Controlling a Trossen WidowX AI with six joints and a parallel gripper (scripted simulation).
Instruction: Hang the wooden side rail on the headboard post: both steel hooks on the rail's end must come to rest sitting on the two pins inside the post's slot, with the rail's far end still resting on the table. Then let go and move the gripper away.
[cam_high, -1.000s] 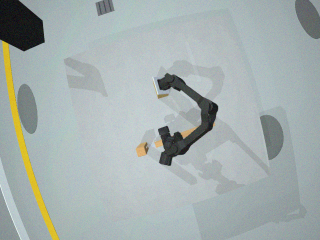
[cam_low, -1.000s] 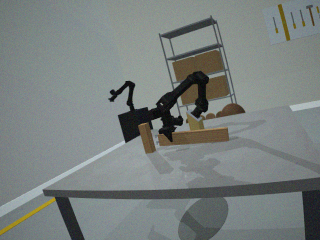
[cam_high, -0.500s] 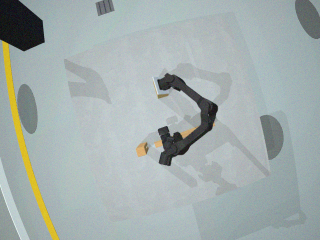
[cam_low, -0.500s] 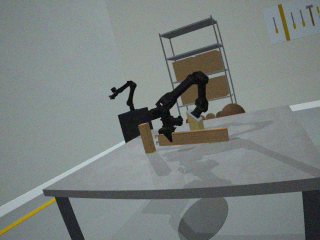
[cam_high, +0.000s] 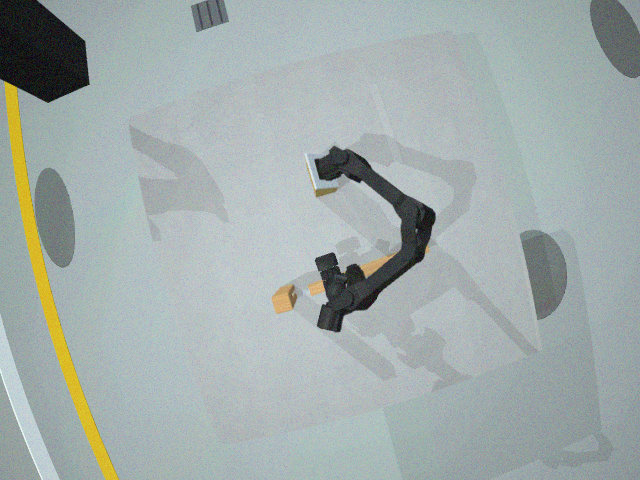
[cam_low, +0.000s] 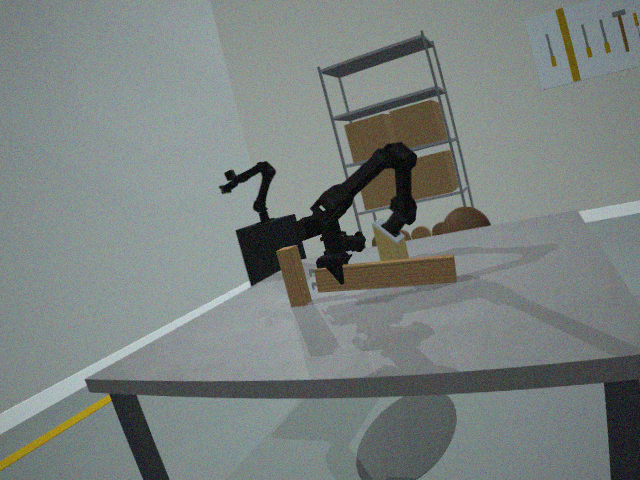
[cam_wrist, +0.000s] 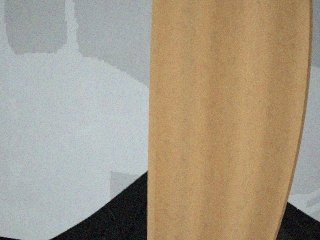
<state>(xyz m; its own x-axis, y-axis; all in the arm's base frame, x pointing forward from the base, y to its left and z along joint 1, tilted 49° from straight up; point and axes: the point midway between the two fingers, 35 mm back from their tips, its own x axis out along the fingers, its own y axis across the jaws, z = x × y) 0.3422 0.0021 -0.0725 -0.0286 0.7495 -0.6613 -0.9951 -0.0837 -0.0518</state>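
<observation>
You're looking at a tan, plain-grained wooden side rail (cam_low: 392, 272) and a matching tan headboard post (cam_low: 293, 276) on a pale grey table (cam_low: 465, 330). The arm (cam_low: 361, 178) and its gripper (cam_low: 333, 268) are matt black. A yellow floor stripe (cam_high: 36, 248) runs alongside.

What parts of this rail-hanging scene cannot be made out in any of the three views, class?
- Pins in the upright wooden post: too small, slot faces away in the exterior view.
- Steel hooks: tiny grey specks there.
- Fingers of the black gripper: wrist view filled by the long wooden rail.
- Rail's middle: top view, under the arm.
</observation>
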